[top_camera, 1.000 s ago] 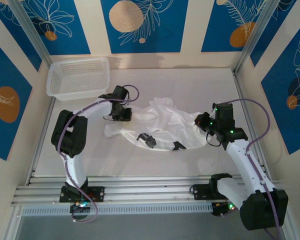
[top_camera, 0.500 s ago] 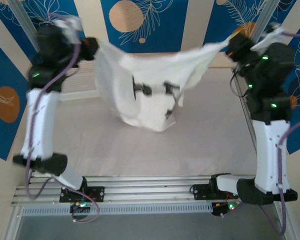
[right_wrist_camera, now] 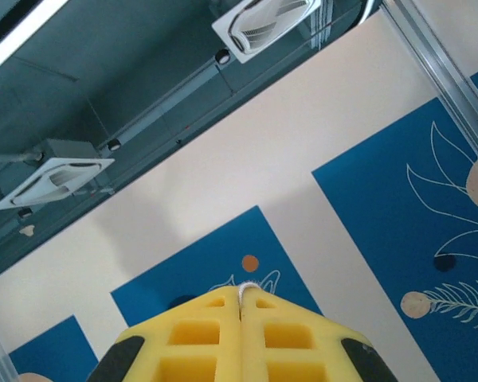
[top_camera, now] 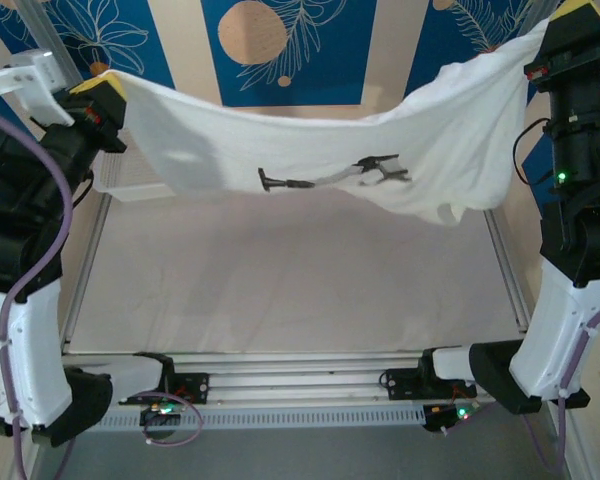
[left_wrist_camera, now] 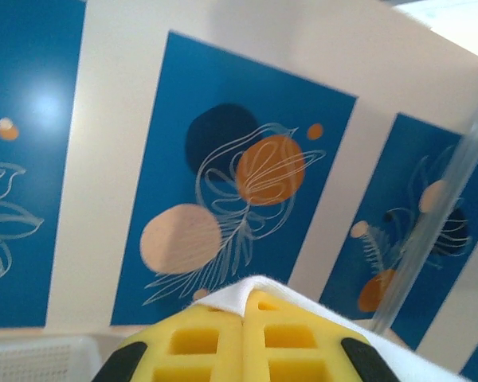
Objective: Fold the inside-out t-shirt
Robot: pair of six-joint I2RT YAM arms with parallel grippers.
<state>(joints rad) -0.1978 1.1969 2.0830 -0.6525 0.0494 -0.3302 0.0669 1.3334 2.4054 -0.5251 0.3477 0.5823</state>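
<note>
Top external: t-shirt [top_camera: 310,140] hangs stretched between left tool [top_camera: 108,90], right tool [top_camera: 552,30].

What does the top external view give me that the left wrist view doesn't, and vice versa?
Top external: the t-shirt stretched in the air from the left gripper to the right gripper, above the table. Left wrist: close up, its yellow fingers pressed shut on a cloth edge. Both: shirt, left gripper, mesh basket, blue wall panels.
</note>
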